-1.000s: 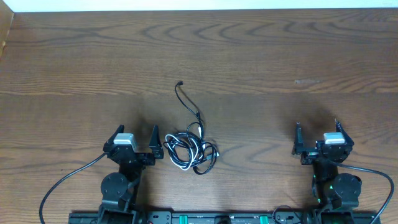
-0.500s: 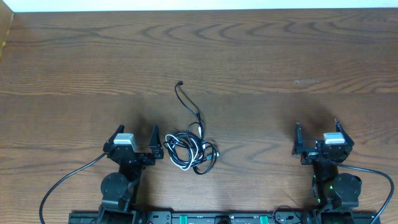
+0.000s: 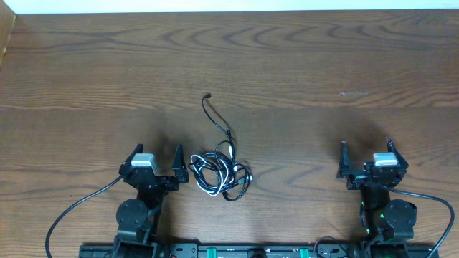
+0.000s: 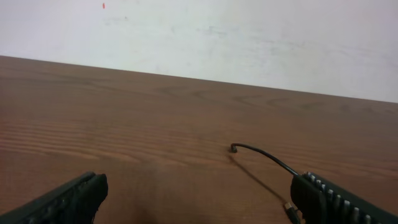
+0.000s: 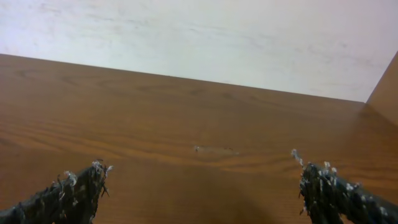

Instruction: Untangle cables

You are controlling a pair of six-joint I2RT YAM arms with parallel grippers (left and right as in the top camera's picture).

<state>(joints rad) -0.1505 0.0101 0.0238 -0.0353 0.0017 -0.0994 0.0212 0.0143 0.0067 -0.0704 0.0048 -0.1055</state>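
Cables [image 3: 219, 175] are being seen bunched beside the left gripper [image 3: 157, 151], far from the right gripper [image 3: 366, 146] — both being held with jaws apart. Risk?
— Knot being tightened, if one loop is being tugged.

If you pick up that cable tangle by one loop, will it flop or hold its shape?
Probably flop: the cables lie in thin, loose loops, so they'd likely sag. The loops overlap, so the bundle may rise as one clump, its free tail dragging. Likely light, being so thin.
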